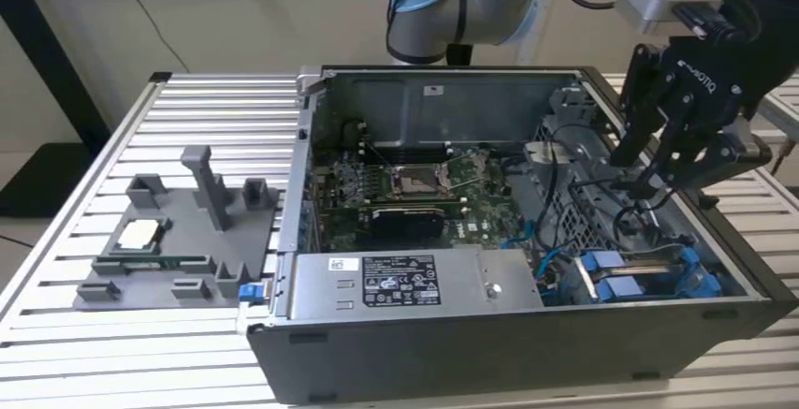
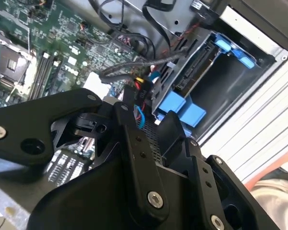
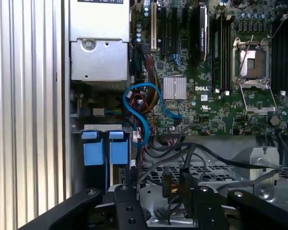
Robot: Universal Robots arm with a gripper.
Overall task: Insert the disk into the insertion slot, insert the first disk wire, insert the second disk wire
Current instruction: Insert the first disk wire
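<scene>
The disk [image 1: 639, 271], in its blue carrier, sits inside the insertion slot [image 1: 714, 284] at the case's near corner on the exterior view's right. Both wrist views show the disk's [image 3: 105, 152] blue pull tabs sticking out of the slot [image 3: 102, 128]; in the second wrist view the disk [image 2: 178, 104] lies in the slot [image 2: 234, 51]. My gripper [image 1: 646, 175] hangs part open above the case, a little beyond the disk, over a bundle of black wires [image 3: 182, 155]. A black wire connector [image 3: 184, 183] stands between the gripper's [image 3: 165, 191] fingers [image 3: 128, 206]. Whether they touch it I cannot tell. A loose blue wire [image 3: 145, 101] loops beside the slot.
The silver power-supply box [image 1: 399, 283] fills the case's near side beside the slot. The motherboard [image 1: 413, 184] with its open socket lies behind it. A grey parts fixture [image 1: 168, 241] sits on the slatted table at the exterior view's left. The arm's [image 1: 469, 2] base rises behind the case.
</scene>
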